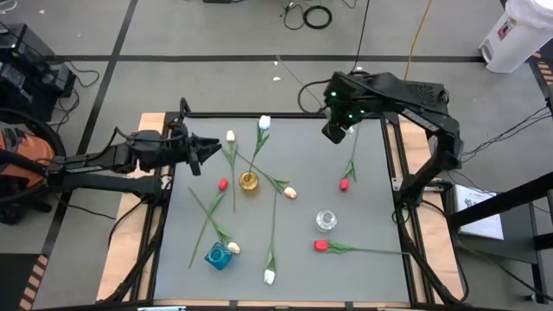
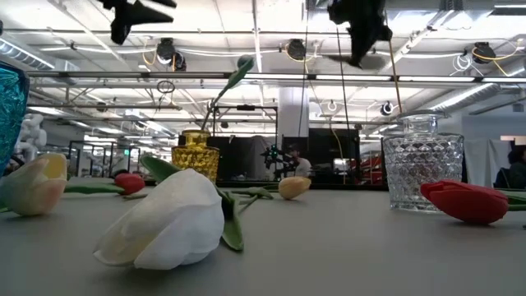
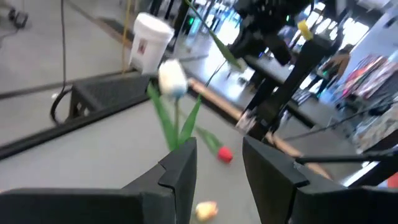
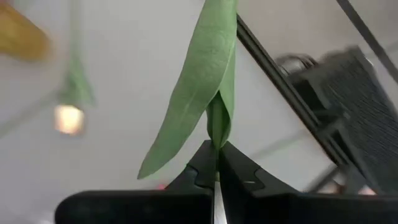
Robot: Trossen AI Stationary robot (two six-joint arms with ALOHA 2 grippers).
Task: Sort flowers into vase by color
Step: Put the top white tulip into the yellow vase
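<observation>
My right gripper is raised near the table's far right corner, shut on a flower whose stem trails from it toward the far left. A white flower stands with its stem in the yellow vase. The blue vase and the clear vase stand nearer the front. Several flowers lie flat on the table, among them a red one and a white one. My left gripper hangs open above the table's left edge, holding nothing. My right gripper pinches the flower between its two fingertips where a green leaf wraps the stem. The fingers slant steeply down and the leaf runs on straight past them. The stem sticks up and away from the gripper; I cannot tell whether the head touches the table.
A pale yellow flower, a red head, another pale head and one beside the blue vase lie around the vases with stems crossing. The black table frame borders the right side. Bare table shows right of the clear vase.
</observation>
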